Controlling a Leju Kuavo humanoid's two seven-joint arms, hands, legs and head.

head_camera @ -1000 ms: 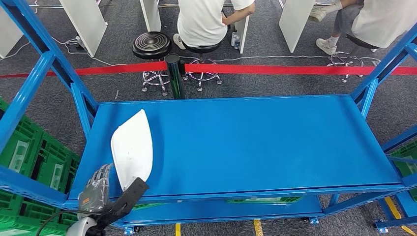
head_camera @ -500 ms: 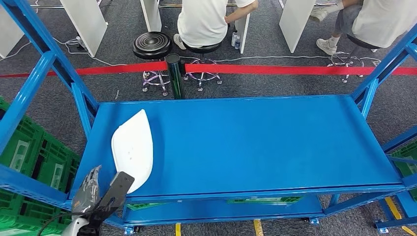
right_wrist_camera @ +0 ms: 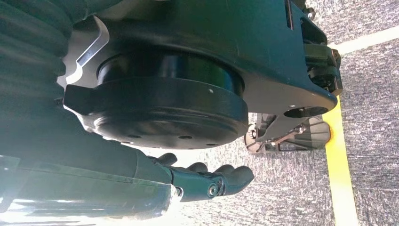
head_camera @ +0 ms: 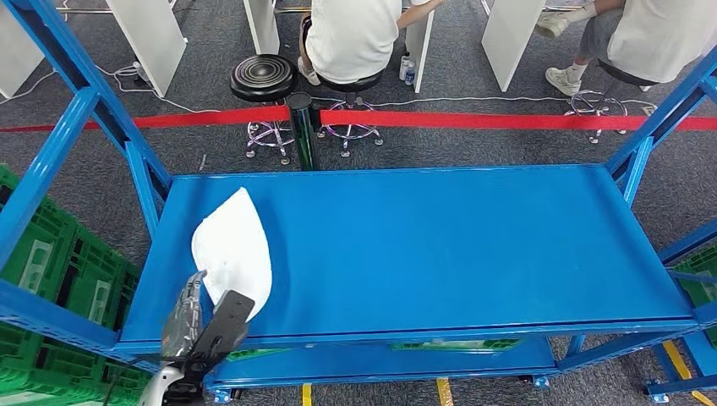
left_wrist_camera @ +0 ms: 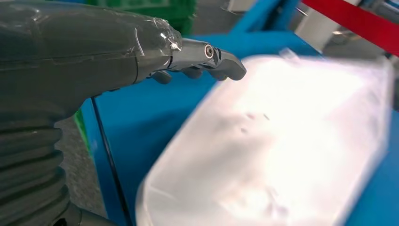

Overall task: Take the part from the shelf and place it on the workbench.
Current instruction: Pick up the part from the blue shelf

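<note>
The left hand [head_camera: 188, 326] comes up at the front left corner of the blue metal shelf [head_camera: 440, 245], its fingers extended and apart with nothing between them. It sits just at the near end of the white, leaf-shaped plastic part [head_camera: 232, 252]; whether the fingers touch that end cannot be told from the head view. In the left wrist view the hand [left_wrist_camera: 141, 52] stretches out from its grey ribbed cover, its dark fingertips [left_wrist_camera: 226, 68] reaching over the blue surface beside the edge of the part [left_wrist_camera: 282, 141], which is blurred and overexposed there.

The part lies flat on the shelf's top deck, near the left end, its pointed tip toward the far side and its broad rounded end toward the front edge.

The right hand [right_wrist_camera: 202, 181] hangs beside the robot's body above grey carpet, fingers loosely extended and holding nothing.

Green plastic crates [head_camera: 51, 271] sit to the left of the shelf at a lower level. Beyond the shelf a red barrier tape [head_camera: 507, 120] runs across on a dark post [head_camera: 300, 127]. Behind it stands a black round stool [head_camera: 262, 78], and a person in a white shirt [head_camera: 351, 38] sits on another stool, with a second seated person [head_camera: 643, 38] at the far right.
</note>
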